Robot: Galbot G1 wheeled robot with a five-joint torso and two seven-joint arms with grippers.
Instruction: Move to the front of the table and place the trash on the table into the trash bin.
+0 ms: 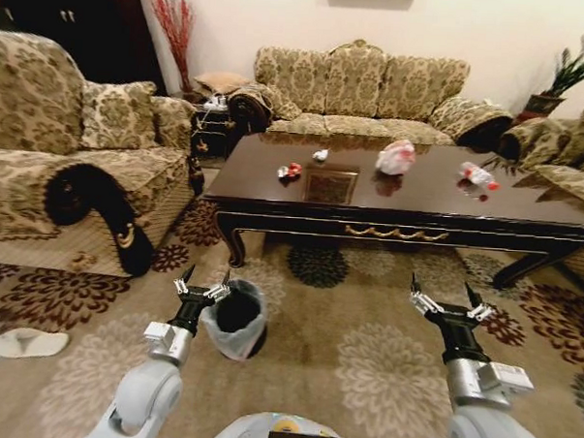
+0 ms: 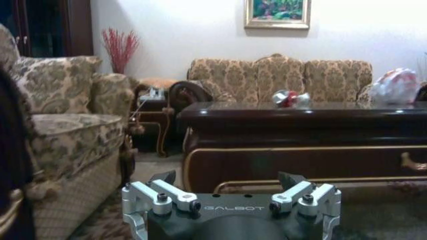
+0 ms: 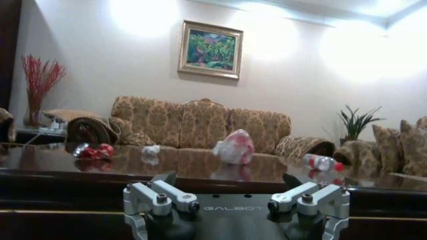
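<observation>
Both grippers, left (image 1: 201, 283) & right (image 1: 448, 296), jaws apart, empty; surface (image 1: 410, 190) w/ trash ahead of jaws, bin (image 1: 235, 318) beside left jaws.

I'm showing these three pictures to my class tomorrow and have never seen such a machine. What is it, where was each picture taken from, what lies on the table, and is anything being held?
It is a wheeled robot with two arms, each ending in a two-fingered gripper. The wide picture comes from a camera on its head, looking down: the left gripper hangs by the trash bin on the carpet, the right gripper hangs over the carpet before the table. The other two pictures come from cameras on the wrists, looking forward across the table. On it lie a red-and-silver wrapper, a white paper ball, a pink-white plastic bag and a red-capped bottle. Both grippers are open and hold nothing.
</observation>
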